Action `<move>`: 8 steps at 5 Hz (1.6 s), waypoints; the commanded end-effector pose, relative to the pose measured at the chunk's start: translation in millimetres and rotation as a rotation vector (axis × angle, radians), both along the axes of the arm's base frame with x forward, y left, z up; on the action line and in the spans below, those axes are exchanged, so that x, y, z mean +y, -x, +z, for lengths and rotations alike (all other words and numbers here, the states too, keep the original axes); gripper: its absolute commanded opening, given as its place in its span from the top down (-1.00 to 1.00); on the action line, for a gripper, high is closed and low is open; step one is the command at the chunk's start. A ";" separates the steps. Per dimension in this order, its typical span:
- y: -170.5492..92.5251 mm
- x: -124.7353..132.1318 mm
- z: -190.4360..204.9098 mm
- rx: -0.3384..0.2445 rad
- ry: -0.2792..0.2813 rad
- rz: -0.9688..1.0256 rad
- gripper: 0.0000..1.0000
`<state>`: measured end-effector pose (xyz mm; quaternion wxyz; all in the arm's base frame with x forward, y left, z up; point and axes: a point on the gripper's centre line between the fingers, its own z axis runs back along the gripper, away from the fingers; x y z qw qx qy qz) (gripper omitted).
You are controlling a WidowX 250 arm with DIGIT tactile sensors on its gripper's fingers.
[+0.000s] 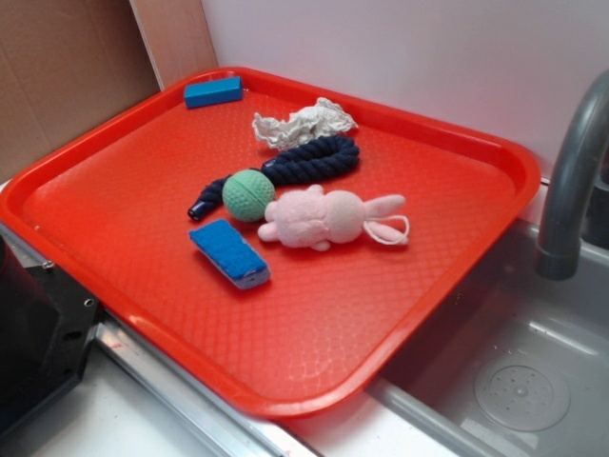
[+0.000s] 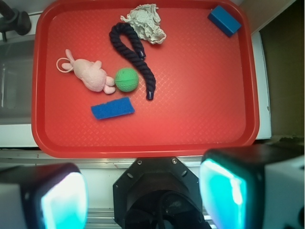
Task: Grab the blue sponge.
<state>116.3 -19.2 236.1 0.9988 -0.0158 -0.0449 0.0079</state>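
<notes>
Only from the wrist view, tool (image 2: 143, 195) fingers apart, short of blue sponge (image 2: 112, 109).

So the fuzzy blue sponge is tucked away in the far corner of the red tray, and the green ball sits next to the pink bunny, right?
Not quite. The blue sponge lies mid-tray, near the pink bunny and green ball; the exterior view shows it. The thing in the red tray's far corner is the hard blue block. The ball does sit beside the bunny.

Blue sponge (image 1: 229, 253) flat on tray

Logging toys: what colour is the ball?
Green ball, clearest in the wrist view.
</notes>
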 end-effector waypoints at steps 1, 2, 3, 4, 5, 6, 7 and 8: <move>0.0 0.0 0.0 0.000 0.000 0.000 -1.00; 2.6 -1.8 -50.0 0.000 -0.041 0.250 -1.00; -9.0 -18.2 -72.0 -0.117 0.138 0.490 -1.00; -29.6 -30.8 -87.4 -0.162 0.137 0.738 -1.00; -56.1 -44.2 -115.7 -0.146 0.196 0.851 -1.00; -67.8 -49.8 -140.4 -0.069 0.148 0.844 -1.00; -65.5 -45.2 -160.5 -0.031 0.104 0.820 -1.00; -57.6 -34.3 -186.5 0.037 0.045 0.816 -1.00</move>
